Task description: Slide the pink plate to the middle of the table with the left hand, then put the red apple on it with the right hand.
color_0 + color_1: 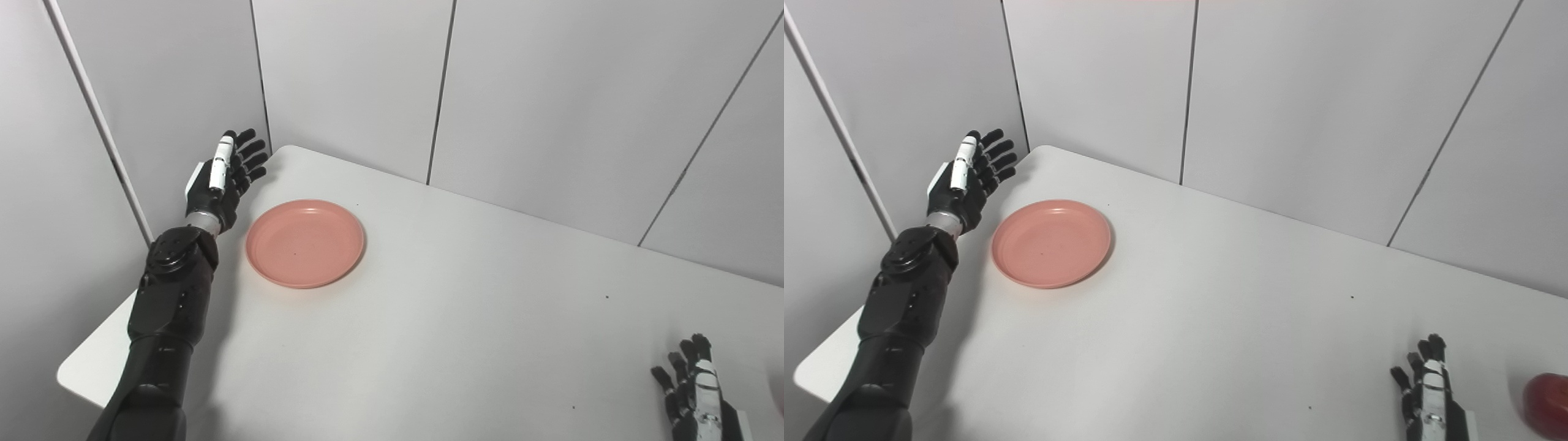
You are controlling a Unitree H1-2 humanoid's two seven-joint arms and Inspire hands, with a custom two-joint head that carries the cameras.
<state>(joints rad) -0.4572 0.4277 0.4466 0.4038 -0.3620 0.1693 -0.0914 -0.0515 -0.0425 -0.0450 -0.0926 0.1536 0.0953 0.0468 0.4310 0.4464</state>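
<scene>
A pink plate (305, 242) lies empty on the white table (465, 318), toward its far left corner. My left hand (224, 178) is open, fingers spread and pointing up, just left of the plate and apart from its rim. At the right edge of the right eye view sits the red apple (1547, 397), partly cut off. My right hand (1428, 392) is open at the bottom right, fingers spread, a short way left of the apple and holding nothing.
Grey wall panels (520, 92) stand close behind the table's far and left edges. The table's near left corner (79, 373) shows beside my left forearm (168, 306).
</scene>
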